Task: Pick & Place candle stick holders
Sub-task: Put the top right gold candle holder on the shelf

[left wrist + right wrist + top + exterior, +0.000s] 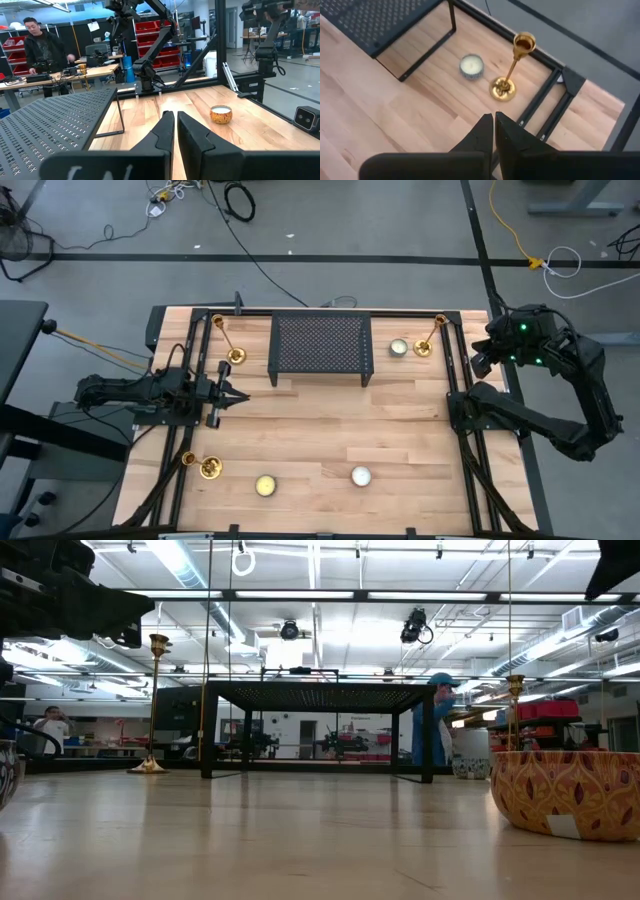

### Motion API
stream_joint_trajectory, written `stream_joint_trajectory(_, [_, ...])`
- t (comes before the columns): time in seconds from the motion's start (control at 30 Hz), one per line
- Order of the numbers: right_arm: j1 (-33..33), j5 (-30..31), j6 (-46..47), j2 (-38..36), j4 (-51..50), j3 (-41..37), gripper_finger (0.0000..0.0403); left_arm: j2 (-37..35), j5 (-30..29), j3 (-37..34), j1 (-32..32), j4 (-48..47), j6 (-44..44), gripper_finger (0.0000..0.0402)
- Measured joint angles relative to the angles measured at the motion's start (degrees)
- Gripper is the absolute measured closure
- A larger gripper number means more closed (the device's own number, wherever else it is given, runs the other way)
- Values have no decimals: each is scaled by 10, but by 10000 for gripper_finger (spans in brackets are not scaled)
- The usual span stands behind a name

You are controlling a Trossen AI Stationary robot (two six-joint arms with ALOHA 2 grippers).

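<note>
Three gold candlestick holders stand upright on their round bases on the wooden table. One is at the far left [234, 354], one at the far right [424, 346] and one at the near left [207, 467]. My left gripper [240, 396] is shut and empty. It lies level at the table's left, pointing right, between the two left holders. In its wrist view [175, 121] no holder shows. My right gripper [482, 363] is shut and empty, raised over the table's right edge. Its wrist view [493, 118] looks down on the far-right holder [509, 70].
A black mesh rack [320, 345] stands at the far middle. Small candle jars sit by the far-right holder [399, 347] and near the front edge [265, 485] [361, 475]. A black frame rail [463, 380] runs along each side. People are in the room behind.
</note>
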Motion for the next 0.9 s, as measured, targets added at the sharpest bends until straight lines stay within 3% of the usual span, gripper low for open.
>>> stream_joint_trajectory(0.33, [-8, -12, 0, -46, 15, -94, 382, 0, 0, 0, 0, 0, 0, 376])
stream_joint_trajectory(0.9, [-7, -11, -7, -140, 75, -181, 382, 0, 0, 0, 0, 0, 0, 376])
